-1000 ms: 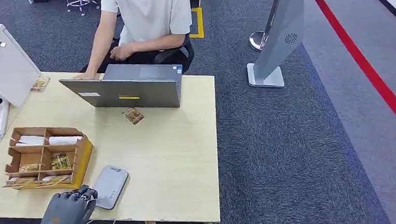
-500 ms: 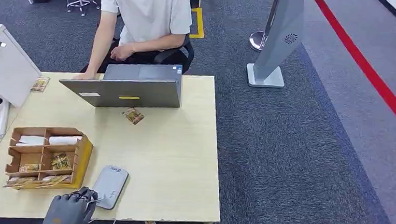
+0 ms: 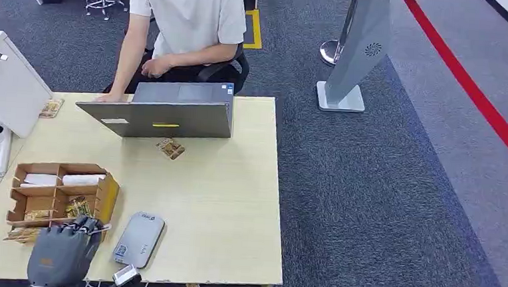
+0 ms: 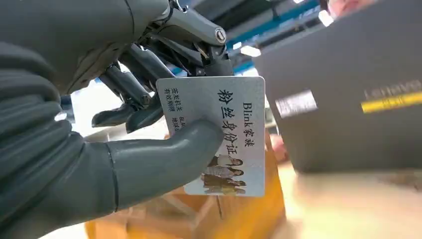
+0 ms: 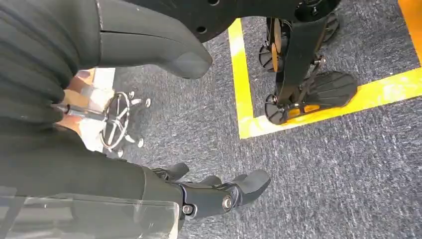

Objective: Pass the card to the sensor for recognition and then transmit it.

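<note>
Change: left hand has shifted away from the sensor's near end toward the robot's left and now sits in front of the wooden organizer; the things on the desk lie as before.
Desk: pale wood top carrying the laptop, the organizer, the sensor and loose cards.
Person: seated at the far side of the desk in a light shirt, one hand resting on the desk beside the laptop.
Laptop: grey, open, its lid back turned toward the robot, at the far edge of the desk.
Wooden organizer: compartmented tray near the desk's near left corner, with white packs in the far cells and cards in the near ones.
Left hand: holds the card, thumb pressed across its printed face and dark fingers behind its upper edge; in the head view it covers the organizer's near edge.
Right hand: hangs over the grey carpet with fingers held open and nothing in them.
Sensor: flat grey pad on the desk just beside the organizer, apart from the left hand.
Card: white, printed with dark characters and a small group photo, held roughly upright in the left hand.
Loose card: lies on the desk just in front of the laptop.
</note>
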`<state>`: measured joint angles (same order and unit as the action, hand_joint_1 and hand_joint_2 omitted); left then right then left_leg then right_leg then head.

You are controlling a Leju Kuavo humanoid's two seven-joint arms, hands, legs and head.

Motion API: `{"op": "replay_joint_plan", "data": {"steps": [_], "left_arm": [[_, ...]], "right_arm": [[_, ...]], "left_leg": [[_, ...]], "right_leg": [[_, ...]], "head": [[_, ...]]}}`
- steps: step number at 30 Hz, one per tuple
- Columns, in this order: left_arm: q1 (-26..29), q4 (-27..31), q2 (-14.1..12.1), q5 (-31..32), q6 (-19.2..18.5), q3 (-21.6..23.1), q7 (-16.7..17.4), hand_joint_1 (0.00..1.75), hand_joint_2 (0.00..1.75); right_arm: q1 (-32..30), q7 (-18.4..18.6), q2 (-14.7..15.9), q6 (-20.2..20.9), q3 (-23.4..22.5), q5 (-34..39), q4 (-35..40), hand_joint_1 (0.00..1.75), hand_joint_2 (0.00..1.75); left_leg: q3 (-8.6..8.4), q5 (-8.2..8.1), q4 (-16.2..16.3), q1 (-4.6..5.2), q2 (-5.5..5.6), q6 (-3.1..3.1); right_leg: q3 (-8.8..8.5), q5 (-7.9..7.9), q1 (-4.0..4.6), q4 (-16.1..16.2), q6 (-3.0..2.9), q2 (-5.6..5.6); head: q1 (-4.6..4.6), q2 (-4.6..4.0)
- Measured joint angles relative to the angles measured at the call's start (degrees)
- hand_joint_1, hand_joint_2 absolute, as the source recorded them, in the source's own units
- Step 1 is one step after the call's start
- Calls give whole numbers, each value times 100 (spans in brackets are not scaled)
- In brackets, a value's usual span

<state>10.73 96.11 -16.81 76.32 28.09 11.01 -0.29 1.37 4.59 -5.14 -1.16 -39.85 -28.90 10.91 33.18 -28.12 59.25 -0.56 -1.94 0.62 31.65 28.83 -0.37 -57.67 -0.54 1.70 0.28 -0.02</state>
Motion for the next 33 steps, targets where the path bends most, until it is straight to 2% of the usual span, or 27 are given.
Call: {"op": "replay_joint_plan", "data": {"steps": [5, 10, 16, 18, 22, 24, 27, 33], "left_arm": [[-286, 146, -54, -44, -11, -348, -157, 175, 175], [-955, 149, -162, 4, -50, -629, -267, 175, 175], [-1288, 116, -203, 199, -24, -712, -277, 175, 175], [-1664, -9, -260, 317, -70, -712, -201, 175, 175], [-2956, -751, -332, 667, -354, -699, -52, 175, 175], [-3743, -1356, -328, 923, -455, -609, 51, 175, 175], [-4712, -2219, -278, 979, -479, -424, 190, 175, 175], [-5573, -3179, -162, 986, -459, -123, 400, 175, 175]], "right_arm": [[16, -15, 0, 22, -2, -55, 0, 0, 175], [49, 46, 0, 42, -2, -195, 0, 0, 175], [58, 61, 0, 61, -2, -245, 0, 0, 175], [64, 66, 2, 101, -2, -343, 0, 0, 175], [123, 81, 2, 199, 4, -564, 0, 0, 175], [151, 81, 4, 234, 9, -673, 0, 0, 175], [179, 101, 4, 258, 26, -789, 0, 0, 175], [182, 105, 4, 293, 70, -865, 0, 0, 175]], "left_leg": [[0, 1, 1, 0, 5, 0], [-2, 4, 1, 0, 9, -1], [2, 3, 3, 0, 7, -1], [7, 6, 6, -1, 22, -3], [7, 23, 7, -2, 32, 0], [11, 34, 7, -3, 33, 0], [9, 35, 7, -1, 16, 0], [16, 33, 11, 1, -5, -1]], "right_leg": [[1, 0, 0, 0, 0, 5], [-6, -2, 0, -2, -1, 8], [2, -3, 0, -1, -3, 7], [5, -3, 1, -1, -3, 21], [5, -13, 1, -2, -4, 32], [4, -24, 1, -3, -1, 33], [7, -32, 1, -4, -5, 16], [24, -35, 0, -3, -6, -8]], "head": [[2, 0], [0, 0], [0, 0], [0, 0], [-2, 0], [0, 0], [0, 0], [0, 0]]}}
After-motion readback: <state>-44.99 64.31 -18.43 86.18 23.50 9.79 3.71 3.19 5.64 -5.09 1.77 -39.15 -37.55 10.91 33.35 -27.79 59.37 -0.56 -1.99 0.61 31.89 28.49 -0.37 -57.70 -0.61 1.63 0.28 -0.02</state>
